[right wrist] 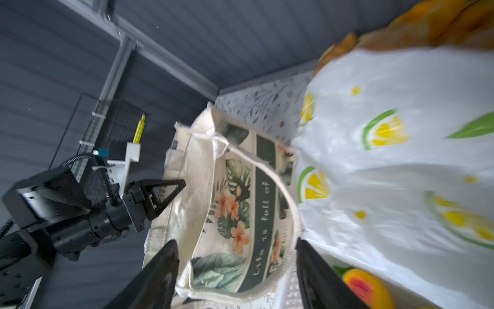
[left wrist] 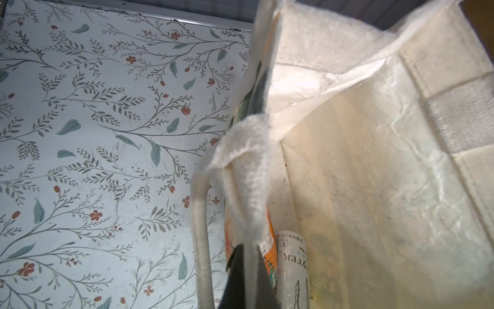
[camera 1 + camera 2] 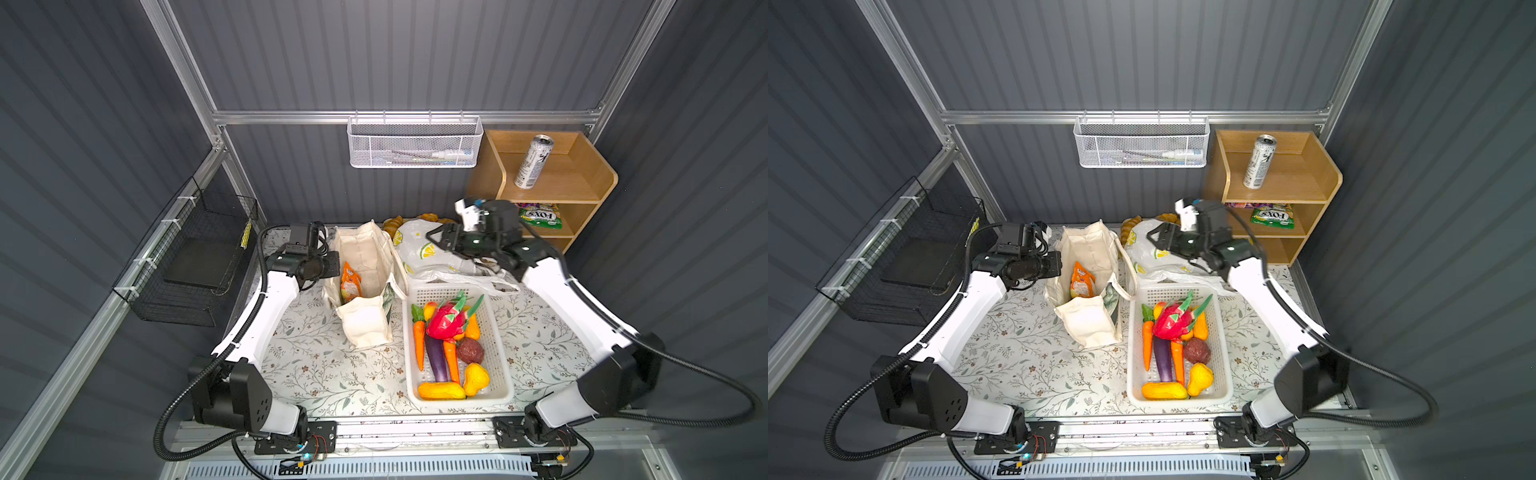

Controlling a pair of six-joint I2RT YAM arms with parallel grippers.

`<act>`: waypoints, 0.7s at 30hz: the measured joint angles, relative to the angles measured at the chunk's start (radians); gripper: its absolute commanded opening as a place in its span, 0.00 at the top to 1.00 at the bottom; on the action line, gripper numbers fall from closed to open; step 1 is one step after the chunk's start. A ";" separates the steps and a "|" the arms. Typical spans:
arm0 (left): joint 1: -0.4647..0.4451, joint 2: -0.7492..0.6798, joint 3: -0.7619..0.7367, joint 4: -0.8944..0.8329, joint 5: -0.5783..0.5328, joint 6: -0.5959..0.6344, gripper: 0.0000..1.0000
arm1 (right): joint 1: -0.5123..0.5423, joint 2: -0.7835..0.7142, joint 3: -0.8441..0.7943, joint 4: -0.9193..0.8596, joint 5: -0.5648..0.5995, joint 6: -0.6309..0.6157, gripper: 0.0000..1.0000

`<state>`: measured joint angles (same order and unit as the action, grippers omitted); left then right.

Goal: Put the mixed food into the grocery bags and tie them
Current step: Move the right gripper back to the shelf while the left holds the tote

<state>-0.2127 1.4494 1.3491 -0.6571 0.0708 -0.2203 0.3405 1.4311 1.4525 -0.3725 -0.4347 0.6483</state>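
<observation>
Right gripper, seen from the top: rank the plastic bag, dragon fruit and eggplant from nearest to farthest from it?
From the right gripper:
1. Plastic bag, just under it, at the back.
2. Dragon fruit, atop the pile in the basket.
3. Eggplant, mid-basket, toward the front.

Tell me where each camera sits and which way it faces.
Both top views: high in front, looking down on the table; left arm and right arm show.
Left wrist: looks into the canvas tote; the shut left gripper pinches its rim.
Right wrist: looks across the tote's floral side and the lemon-print plastic bag; open right gripper shows.
Shared: both wrist views show the tote.
</observation>
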 measured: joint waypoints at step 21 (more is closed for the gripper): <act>0.000 0.000 0.000 0.007 0.012 0.000 1.00 | -0.708 0.103 -0.275 0.331 0.004 0.297 0.30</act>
<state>-0.2127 1.4490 1.3491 -0.6502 0.0830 -0.2203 -0.3679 1.5337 1.1778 -0.0418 -0.4309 0.9451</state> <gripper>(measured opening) 0.054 0.705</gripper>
